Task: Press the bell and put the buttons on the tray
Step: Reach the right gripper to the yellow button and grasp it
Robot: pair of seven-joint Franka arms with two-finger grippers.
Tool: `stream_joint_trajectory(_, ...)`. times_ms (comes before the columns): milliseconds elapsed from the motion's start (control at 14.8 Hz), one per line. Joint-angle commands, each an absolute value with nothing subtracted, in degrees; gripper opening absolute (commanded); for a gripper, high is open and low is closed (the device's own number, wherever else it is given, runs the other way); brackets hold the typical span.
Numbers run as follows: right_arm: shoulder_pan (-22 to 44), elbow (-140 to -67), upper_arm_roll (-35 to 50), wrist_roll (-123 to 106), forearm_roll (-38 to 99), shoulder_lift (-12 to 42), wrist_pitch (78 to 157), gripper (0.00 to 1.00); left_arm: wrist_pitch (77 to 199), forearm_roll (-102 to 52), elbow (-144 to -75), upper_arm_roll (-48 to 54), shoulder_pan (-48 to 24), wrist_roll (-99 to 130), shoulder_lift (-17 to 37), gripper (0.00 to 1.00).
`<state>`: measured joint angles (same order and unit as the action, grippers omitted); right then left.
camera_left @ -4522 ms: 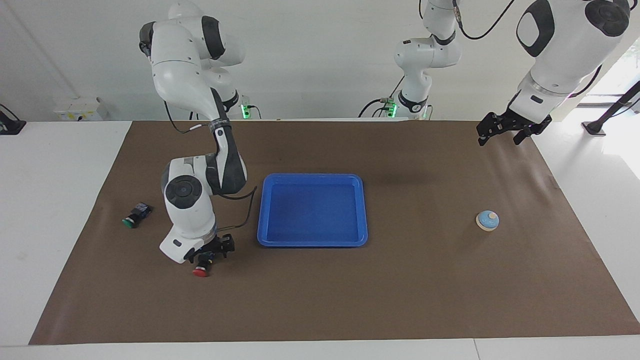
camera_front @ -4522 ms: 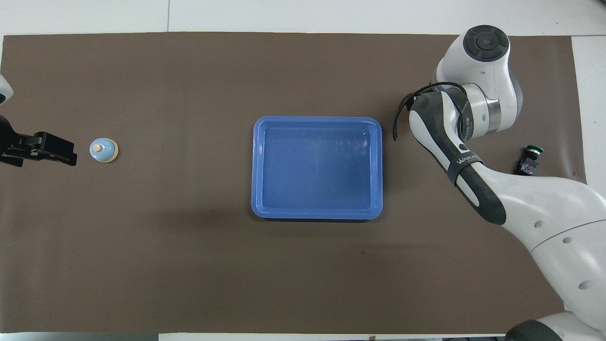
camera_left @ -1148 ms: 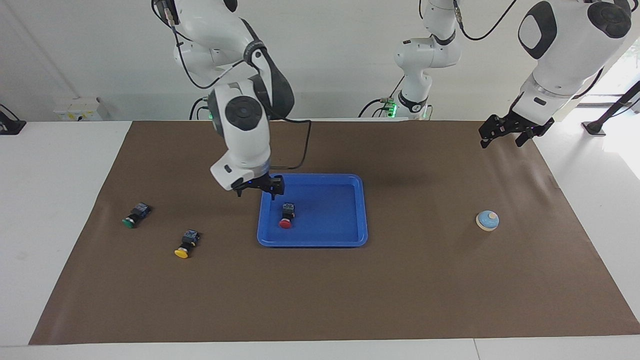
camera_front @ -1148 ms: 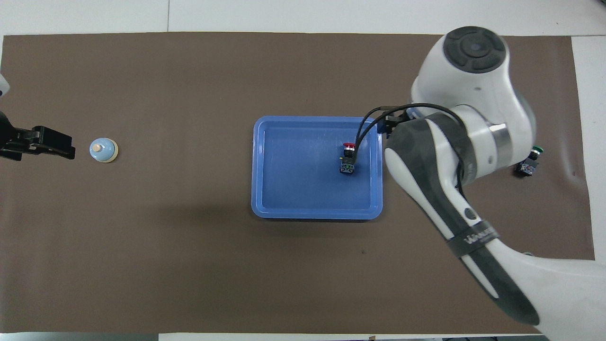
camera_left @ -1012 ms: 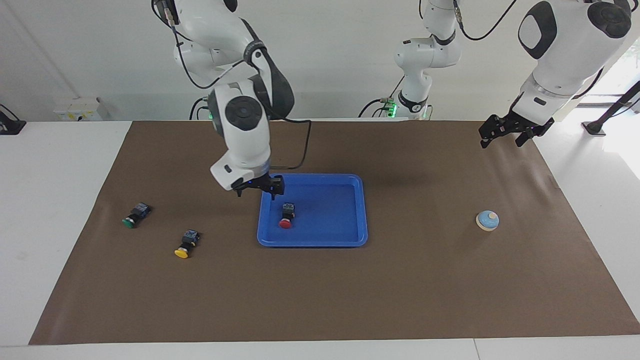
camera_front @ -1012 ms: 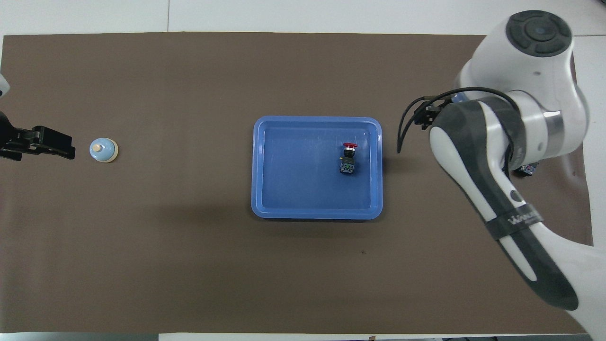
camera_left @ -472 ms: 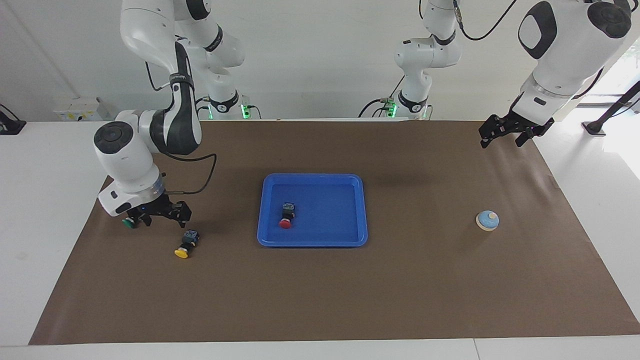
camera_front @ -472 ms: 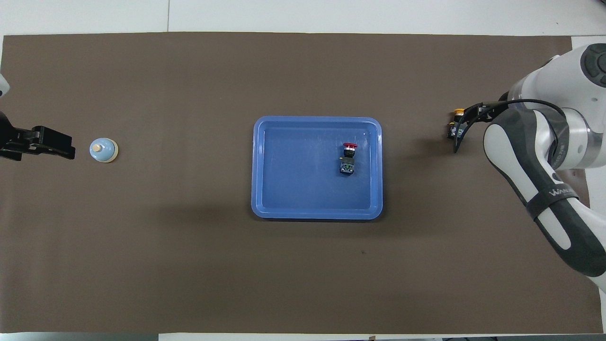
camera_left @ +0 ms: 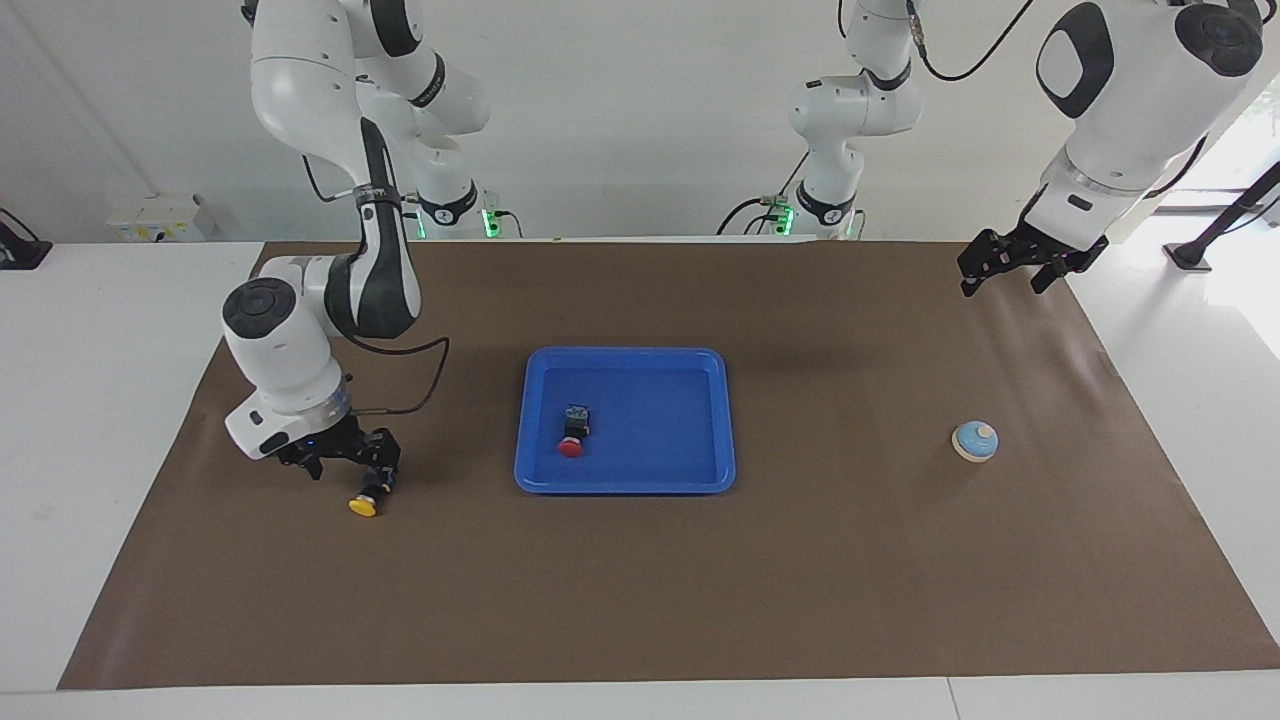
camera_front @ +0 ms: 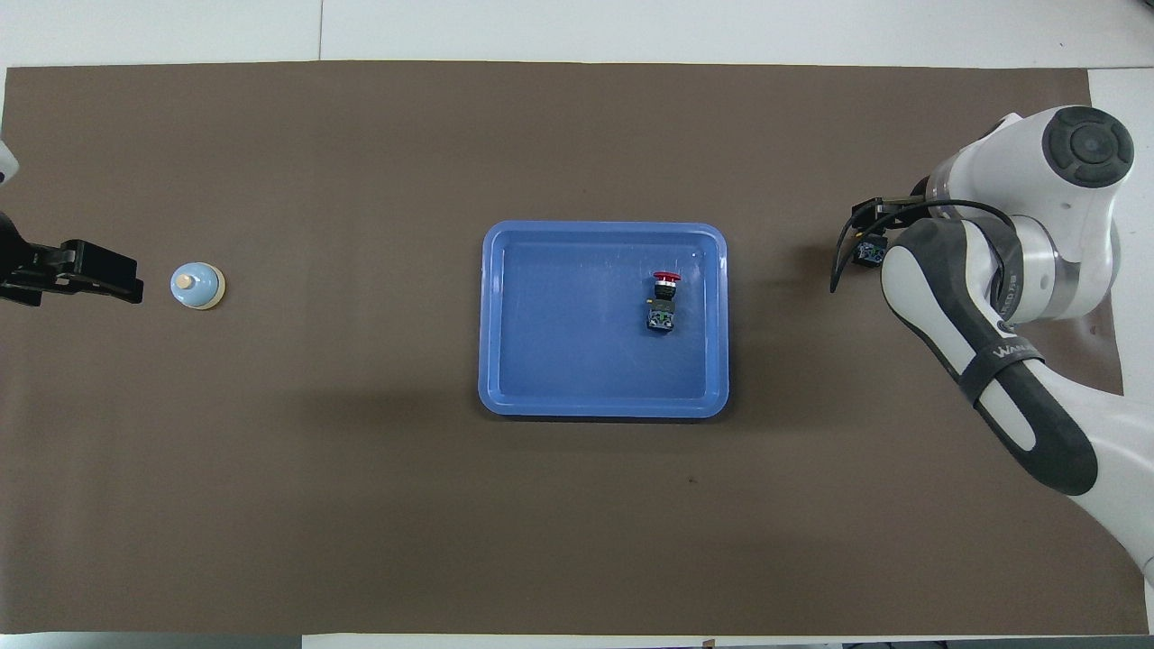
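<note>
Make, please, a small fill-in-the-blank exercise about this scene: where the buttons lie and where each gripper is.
1. The button lying in the blue tray has a ____ cap.
2. The right gripper is low over the button with the ____ cap.
3. The left gripper waits in the air at the end of the table where the ____ stands.
4. The number of buttons in the tray is ____.

Missing words: red; yellow; bell; one

facing: high, across table | overhead: steep down | shared: tray (camera_left: 625, 485)
</note>
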<state>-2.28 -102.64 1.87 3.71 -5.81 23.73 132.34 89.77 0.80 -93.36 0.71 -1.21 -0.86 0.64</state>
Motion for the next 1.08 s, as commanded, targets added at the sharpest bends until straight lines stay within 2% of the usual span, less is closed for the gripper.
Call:
stream_joint_trajectory(0, -1.8, -102.7, 2.4, 4.0, -5.5, 24.3, 133.8, 1.0, 89.9, 0.8, -94.4, 0.5, -1.3, -0.4, -0.4, 1.0)
stream_joint_trajectory(540, -2.5, -104.8, 2.4, 0.7, -5.5, 25.2, 135.3, 0.99, 89.9, 0.8, -94.4, 0.5, -1.3, -0.3, -0.4, 1.0)
stream_joint_trajectory(608, -2.4, -104.9, 2.4, 0.8, -5.5, 25.2, 135.9, 0.9, 89.9, 0.8, -94.4, 0.5, -1.3, -0.3, -0.4, 1.0)
stream_joint_trajectory(742, -2.4, -105.9, 2.5, 1.0, -5.1, 25.1, 136.9, 0.65, 89.9, 0.8, -94.4, 0.5, -1.3, -0.3, -0.4, 1.0)
stream_joint_trajectory(810, -2.4, -106.4, 2.5, 0.9, -4.7, 25.0, 137.9, 0.45, 89.9, 0.8, -94.4, 0.5, -1.3, -0.3, -0.4, 1.0)
stream_joint_trajectory(878, -2.4, -106.6, 2.5, 0.9, -4.7, 25.0, 138.1, 0.17, 89.9, 0.8, -94.4, 0.5, -1.3, -0.3, -0.4, 1.0)
stream_joint_trajectory(945, -2.3, -106.5, 2.5, 0.9, -4.6, 25.0, 138.0, 0.0, 89.9, 0.8, -94.4, 0.5, -1.3, -0.3, -0.4, 1.0)
stream_joint_trajectory(1012, -2.2, -106.3, 2.5, 0.9, -4.7, 25.0, 137.7, 0.0, 89.9, 0.8, -94.4, 0.5, -1.3, -0.3, -0.4, 1.0)
